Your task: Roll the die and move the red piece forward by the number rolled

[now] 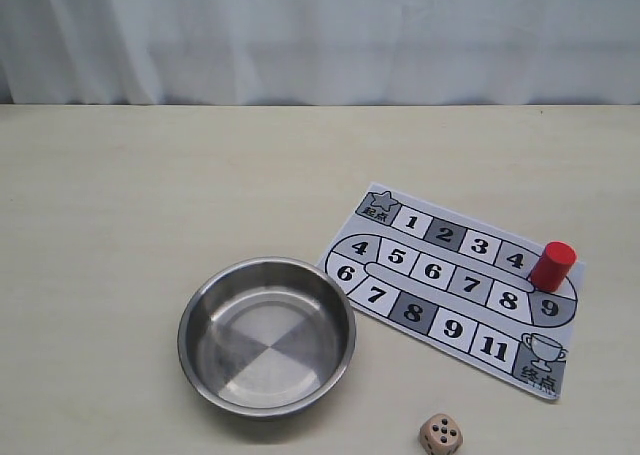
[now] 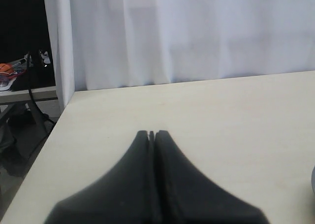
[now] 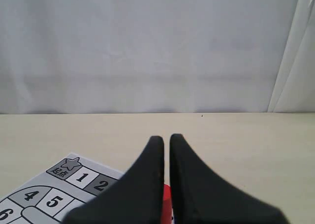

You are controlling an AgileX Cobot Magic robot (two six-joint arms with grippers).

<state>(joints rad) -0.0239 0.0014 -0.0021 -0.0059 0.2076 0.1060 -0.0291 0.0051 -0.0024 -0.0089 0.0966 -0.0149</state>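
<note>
desk [image 1: 150,195]: pale, flat, carries everything; runs under and ahead of both pairs of fingers
curtain [image 1: 300,35]: white, behind the far desk edge, well ahead of both pairs of fingers
board [image 1: 450,275]: numbered track sheet, flat on the desk, set at a slant; in the right wrist view its star corner and squares 1, 2, 4, 5 [image 3: 59,184] lie under and to one side of the right fingers
bowl [image 1: 205,305]: steel, upright, just beside the board's edge; place against the fingers can't be told
left fingers [image 2: 142,150]: pressed together, only a hairline at the tips, pinching nothing, over bare desk
right fingers [image 3: 155,155]: almost together, thin slit between them, nothing in it, above the board
red piece [image 1: 552,265]: upright on the board's curved end between squares 4 and 9; shows as a red sliver [image 3: 166,199] low in the slit of the right fingers, beneath them, apart from them
die [image 1: 440,434]: on the desk, near the bowl and the board's trophy corner, top face looks like five pips; in neither wrist view
</note>
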